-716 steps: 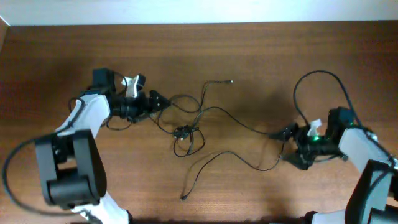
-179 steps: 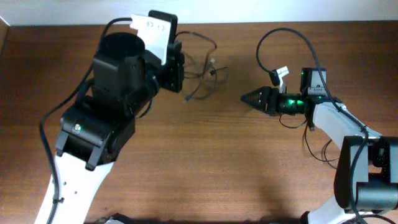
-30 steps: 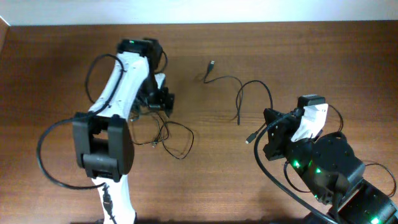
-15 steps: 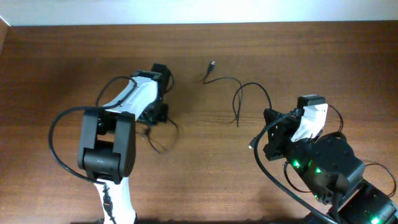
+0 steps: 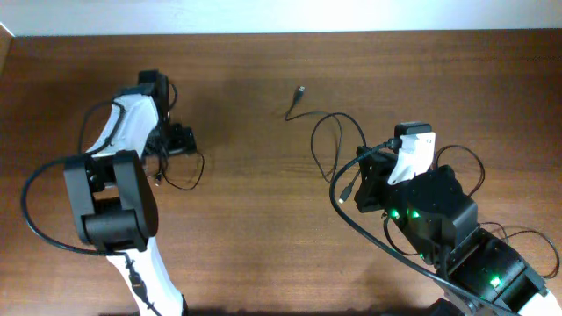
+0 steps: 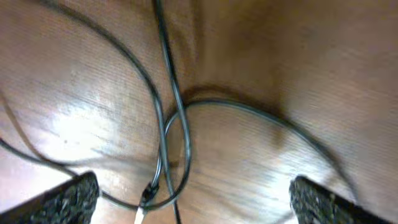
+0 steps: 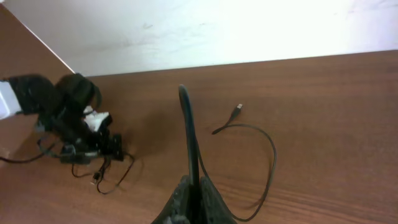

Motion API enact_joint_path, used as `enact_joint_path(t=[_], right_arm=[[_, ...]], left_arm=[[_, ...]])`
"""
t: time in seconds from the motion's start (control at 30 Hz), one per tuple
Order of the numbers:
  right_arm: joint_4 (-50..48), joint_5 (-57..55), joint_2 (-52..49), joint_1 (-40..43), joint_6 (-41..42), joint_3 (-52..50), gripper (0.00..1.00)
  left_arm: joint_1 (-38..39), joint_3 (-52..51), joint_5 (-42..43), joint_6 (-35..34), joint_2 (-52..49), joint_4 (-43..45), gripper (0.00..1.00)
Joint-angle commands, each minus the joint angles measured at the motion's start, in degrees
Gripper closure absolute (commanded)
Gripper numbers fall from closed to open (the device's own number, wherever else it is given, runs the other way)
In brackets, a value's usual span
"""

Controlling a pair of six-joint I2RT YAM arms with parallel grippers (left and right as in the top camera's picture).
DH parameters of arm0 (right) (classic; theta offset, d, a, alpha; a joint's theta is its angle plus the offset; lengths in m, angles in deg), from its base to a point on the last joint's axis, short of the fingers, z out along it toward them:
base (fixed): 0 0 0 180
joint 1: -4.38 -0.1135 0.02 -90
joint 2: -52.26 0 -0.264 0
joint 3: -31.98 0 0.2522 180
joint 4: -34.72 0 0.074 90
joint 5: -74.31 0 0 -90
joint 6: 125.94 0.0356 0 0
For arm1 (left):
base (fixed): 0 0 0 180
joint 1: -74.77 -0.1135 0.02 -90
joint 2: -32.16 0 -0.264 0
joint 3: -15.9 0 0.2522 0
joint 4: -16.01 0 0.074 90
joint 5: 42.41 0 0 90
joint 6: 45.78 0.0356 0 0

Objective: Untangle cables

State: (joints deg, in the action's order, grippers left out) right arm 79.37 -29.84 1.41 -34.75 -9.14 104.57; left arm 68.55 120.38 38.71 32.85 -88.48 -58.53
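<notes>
Black looped cables (image 6: pixel 166 118) lie on the table (image 5: pixel 263 246) at left, beneath the released left claw (image 6: pixel 196 200). Right claw (image 7: pixel 189 199) is clenched, grasping a long cable (image 7: pixel 187 124) trailing toward far centre.

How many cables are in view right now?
2 that I can separate: a looped bundle under the open left gripper, possibly more than one cord, and a long cable running into the shut right gripper.

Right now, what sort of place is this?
Likely a robotics lab bench: a wooden table by a plain white wall, a left arm and a right arm over it, thin black cables on it.
</notes>
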Motion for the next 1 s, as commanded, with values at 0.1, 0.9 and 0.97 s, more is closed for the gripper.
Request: enact_joint_path(t=[0.1, 0.9, 0.97], right_arm=[[-0.3, -1.1, 0.0, 0.2, -1.0, 0.0, 0.95], [0.6, -0.3, -0.1, 0.2, -1.1, 0.0, 0.94], [0.6, 0.7, -1.0, 0.2, -2.3, 0.0, 0.95]], left_arm=[[0.1, 21.2, 3.8, -3.2, -0.5, -19.7, 0.01], [0.1, 21.9, 3.7, -3.2, -0.5, -21.4, 0.01], [0.1, 21.9, 3.7, -3.2, -0.5, -21.4, 0.01]])
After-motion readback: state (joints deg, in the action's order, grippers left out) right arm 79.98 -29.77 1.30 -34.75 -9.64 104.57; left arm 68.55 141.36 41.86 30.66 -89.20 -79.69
